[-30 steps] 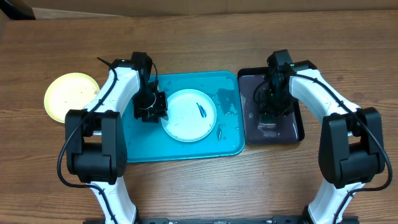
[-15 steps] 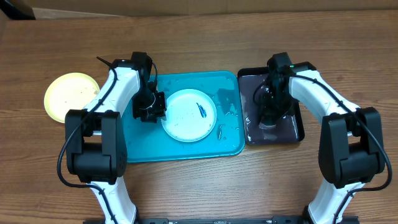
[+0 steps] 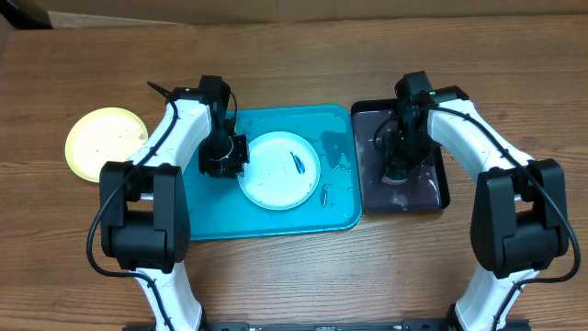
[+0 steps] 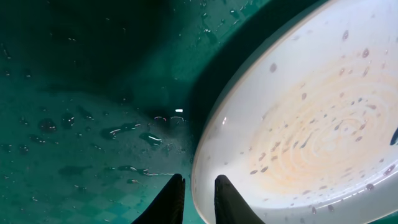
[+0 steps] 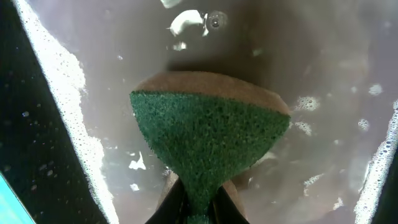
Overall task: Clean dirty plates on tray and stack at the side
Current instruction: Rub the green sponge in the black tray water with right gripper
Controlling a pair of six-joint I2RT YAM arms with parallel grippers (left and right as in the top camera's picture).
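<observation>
Overhead, we see the white plate (image 3: 278,170) on the tray (image 3: 211,216), its left rim at the left gripper (image 3: 223,158), which has edged closer than before. Left wrist: narrow jaws straddle that rim at bottom centre; whether they pinch it we cannot tell. Right wrist: the right gripper (image 5: 196,208) clamps the sponge (image 5: 208,137) over the black tray (image 5: 43,174).

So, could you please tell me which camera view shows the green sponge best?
The right wrist view: the green sponge shows large at the centre of the frame, pinched at its base by the right gripper above soapy water. In the overhead view the gripper covers it; the left wrist view shows none of it.
</observation>
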